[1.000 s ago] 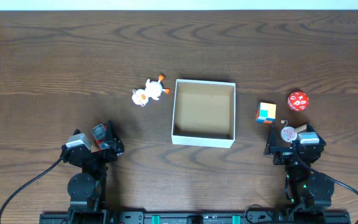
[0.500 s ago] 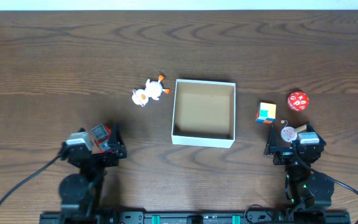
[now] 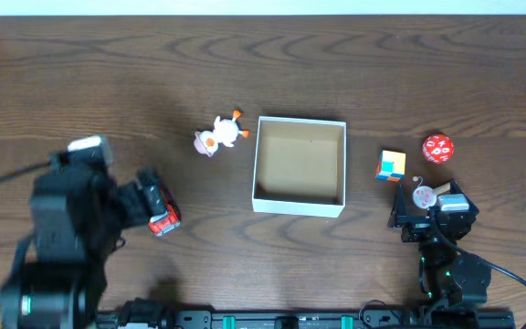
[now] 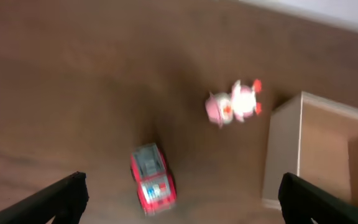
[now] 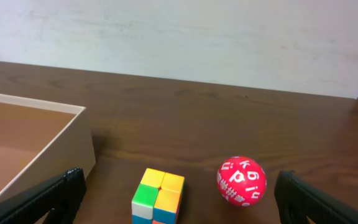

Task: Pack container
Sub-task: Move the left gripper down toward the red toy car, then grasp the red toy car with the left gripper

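Observation:
The container (image 3: 299, 200), a square white box with a brown inside, stands mid-table and holds nothing; it also shows in the left wrist view (image 4: 284, 149) and the right wrist view (image 5: 73, 146). My left gripper (image 3: 146, 203) is open, raised above a red toy car (image 3: 163, 218); in its own view the gripper (image 4: 182, 198) has the car (image 4: 152, 177) below, between the fingers, blurred. A white-and-pink duck toy (image 3: 219, 135) (image 4: 234, 102) lies left of the container. My right gripper (image 3: 430, 212) (image 5: 180, 214) is open and empty, facing a colour cube (image 3: 392, 165) (image 5: 157, 196) and a red lettered ball (image 3: 437, 147) (image 5: 241, 180).
A small round pinkish object (image 3: 423, 195) lies right by the right gripper. The cube sits close to the container's right wall. A white wall runs behind the table's far edge.
The left arm has lifted up and to the left. The red car, earlier between its fingers, still lies on the table where it was. The right arm has not moved.

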Robot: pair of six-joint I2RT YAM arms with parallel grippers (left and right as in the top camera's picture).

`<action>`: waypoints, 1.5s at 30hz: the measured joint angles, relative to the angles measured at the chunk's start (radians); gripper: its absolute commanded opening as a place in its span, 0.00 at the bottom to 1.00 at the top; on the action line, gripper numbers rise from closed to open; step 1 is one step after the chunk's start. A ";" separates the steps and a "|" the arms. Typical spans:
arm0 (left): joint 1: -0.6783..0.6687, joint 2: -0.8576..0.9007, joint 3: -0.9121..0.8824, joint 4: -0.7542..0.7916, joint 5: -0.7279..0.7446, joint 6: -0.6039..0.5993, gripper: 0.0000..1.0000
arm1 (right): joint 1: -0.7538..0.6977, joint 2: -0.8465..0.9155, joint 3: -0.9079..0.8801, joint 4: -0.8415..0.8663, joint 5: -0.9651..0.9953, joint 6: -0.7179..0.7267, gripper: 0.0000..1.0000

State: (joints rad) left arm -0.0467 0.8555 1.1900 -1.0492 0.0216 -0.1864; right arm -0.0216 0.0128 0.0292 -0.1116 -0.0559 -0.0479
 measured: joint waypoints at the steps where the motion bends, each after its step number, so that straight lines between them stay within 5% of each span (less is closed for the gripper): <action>1: 0.000 0.028 0.007 -0.005 0.011 0.000 0.98 | 0.000 0.000 0.000 0.000 0.000 0.000 0.99; 18: 0.000 0.465 0.010 -0.068 0.083 -0.079 0.98 | 0.000 0.000 0.000 0.000 0.000 0.000 0.99; 23: 0.000 0.488 0.010 -0.111 -0.041 -0.267 0.98 | 0.000 0.000 0.000 0.000 0.000 0.000 0.99; 29: 0.000 0.488 0.004 -0.103 -0.103 -0.356 0.98 | 0.000 0.000 0.000 0.000 0.000 0.000 0.99; 45: 0.104 0.489 -0.233 0.172 -0.051 -0.312 0.98 | 0.000 0.000 0.000 0.000 0.000 0.000 0.99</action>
State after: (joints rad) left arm 0.0570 1.3449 0.9573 -0.8776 -0.0299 -0.4984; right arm -0.0216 0.0128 0.0292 -0.1116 -0.0563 -0.0479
